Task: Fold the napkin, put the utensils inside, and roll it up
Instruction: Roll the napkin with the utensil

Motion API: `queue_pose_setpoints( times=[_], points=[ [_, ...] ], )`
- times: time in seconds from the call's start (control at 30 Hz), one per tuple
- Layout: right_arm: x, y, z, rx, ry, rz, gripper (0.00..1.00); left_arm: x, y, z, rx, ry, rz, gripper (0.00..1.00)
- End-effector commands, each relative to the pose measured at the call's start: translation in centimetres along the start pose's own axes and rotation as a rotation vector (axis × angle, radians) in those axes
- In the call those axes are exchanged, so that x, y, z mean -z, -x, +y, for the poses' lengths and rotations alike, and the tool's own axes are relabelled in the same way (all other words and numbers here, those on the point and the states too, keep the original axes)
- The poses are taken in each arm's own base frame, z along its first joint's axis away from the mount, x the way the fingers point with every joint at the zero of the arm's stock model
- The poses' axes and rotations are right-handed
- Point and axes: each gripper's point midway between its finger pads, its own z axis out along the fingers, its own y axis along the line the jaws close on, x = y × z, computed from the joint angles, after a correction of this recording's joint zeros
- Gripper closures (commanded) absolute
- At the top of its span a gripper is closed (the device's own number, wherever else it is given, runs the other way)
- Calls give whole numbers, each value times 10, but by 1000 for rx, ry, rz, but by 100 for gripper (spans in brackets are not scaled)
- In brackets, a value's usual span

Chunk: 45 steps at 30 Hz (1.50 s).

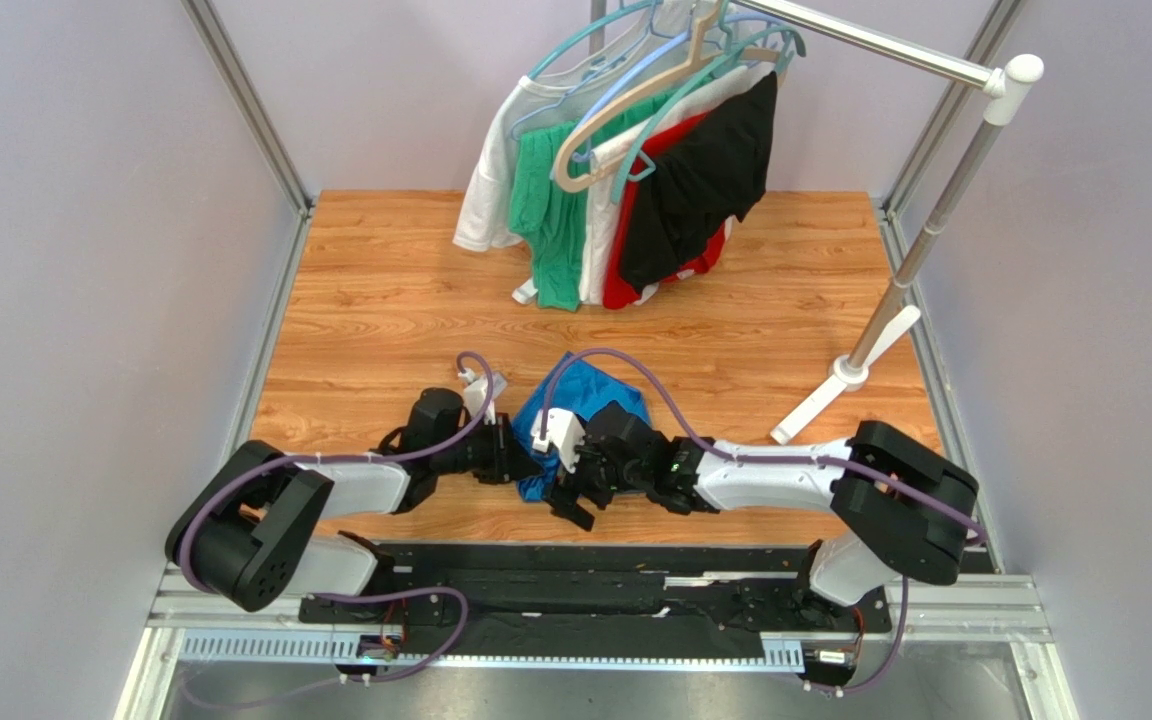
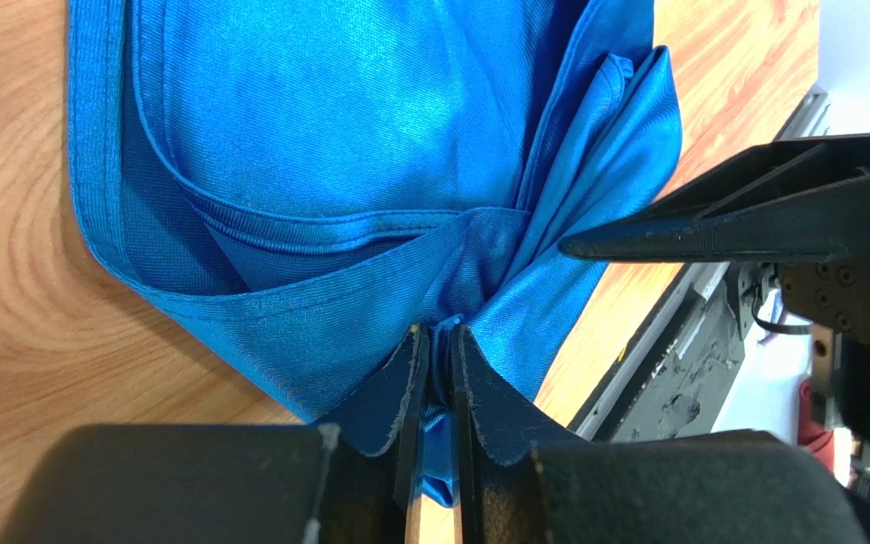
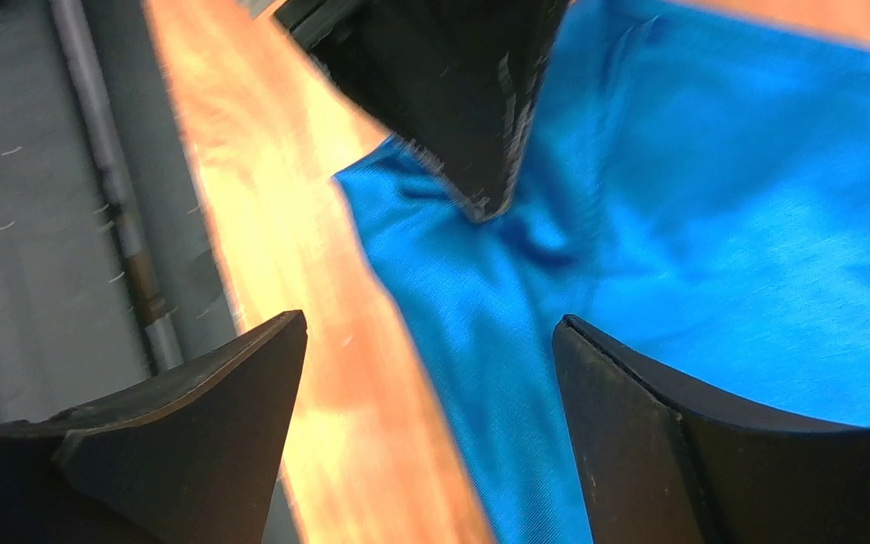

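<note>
The napkin (image 1: 593, 398) is a shiny royal-blue cloth, bunched on the wooden table between the two arms. It fills the left wrist view (image 2: 326, 147) and shows in the right wrist view (image 3: 689, 227). My left gripper (image 2: 436, 338) is shut on a pinched fold at the cloth's near edge; it also shows in the top view (image 1: 525, 458). My right gripper (image 3: 428, 329) is open, its jaws wide apart over the cloth's near edge and bare wood, holding nothing; it also shows in the top view (image 1: 579, 488). No utensils are in view.
A clothes rack (image 1: 898, 60) stands at the back right with green, white, red and black garments (image 1: 642, 180) on hangers. Its white foot (image 1: 838, 383) rests on the table to the right. The black base rail (image 1: 597, 578) runs along the near edge.
</note>
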Motion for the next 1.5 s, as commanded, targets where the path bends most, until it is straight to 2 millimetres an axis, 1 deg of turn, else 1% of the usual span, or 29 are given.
queue_pose_setpoints(
  times=[0.0,0.03,0.1,0.13,0.3,0.4,0.43,0.5,0.57,0.6,0.63,0.7,0.73,0.77,0.8,0.83,0.9,0.93,0.97,1.03,1.07,1.1,1.17,1.23,1.27,1.3,1.33,1.4,1.47],
  points=[
    [-9,36,-30,92,-177,-111,17,5,-23,20,37,88,59,100],
    [-11,37,-28,105,-171,-110,19,5,-23,20,37,88,59,100],
    [-18,29,-27,127,-161,-75,21,5,-22,19,35,87,56,100],
    [-20,29,-27,134,-161,-68,23,5,-23,20,34,87,58,100],
    [-27,13,-22,158,-121,-16,31,5,-22,18,31,82,57,100],
    [-31,10,-19,167,-90,5,40,5,-21,18,27,78,54,100],
    [-34,6,-14,163,-60,20,45,5,-22,18,28,78,56,100],
    [-37,8,-11,158,-39,25,49,5,-21,17,21,73,55,100],
    [-41,2,-9,153,-18,48,53,5,-20,16,14,68,53,100],
    [-43,3,-10,150,-18,46,54,6,-19,14,10,64,49,100],
    [-45,-1,-9,149,-9,58,60,6,-18,14,4,62,47,100],
    [-47,1,-12,142,-8,62,66,6,-16,12,-2,58,44,100],
    [-47,-2,-12,134,-1,80,76,6,-16,12,-3,57,46,100],
    [-49,-5,-12,133,4,92,82,6,-15,11,-8,53,44,100],
    [-50,-3,-15,129,1,94,93,6,-13,10,-15,51,39,100],
    [-50,-6,-15,124,2,109,97,6,-11,10,-8,65,44,95],
    [-50,-10,-17,117,2,125,99,9,-1,7,-28,74,22,91],
    [-50,-11,-17,116,4,129,99,10,4,5,-24,89,22,83],
    [-50,-12,-17,115,3,133,99,13,13,-1,-36,89,-4,78],
    [-50,-16,-18,108,1,145,99,18,23,-1,-30,137,-19,65],
    [-50,-16,-19,104,-4,147,99,23,29,-4,-35,149,-38,62],
    [-50,-18,-19,99,-4,153,100,27,35,1,-35,191,-58,59],
    [-50,-20,-20,91,-3,163,100,36,37,1,-29,228,-55,56],
    [-52,-22,-20,78,2,174,100,45,34,8,-10,275,-51,52],
    [-52,-23,-21,73,1,177,100,50,36,8,-10,283,-67,51],
    [-52,-23,-22,66,-2,177,100,55,36,15,7,330,-82,50],
    [-52,-23,-22,63,-3,177,100,61,31,25,37,376,-73,48],
    [-51,-23,-23,57,-6,175,100,65,32,29,48,394,-88,48],
    [-50,-21,-24,53,-10,168,100,64,28,35,75,408,-82,48]
  ],
)
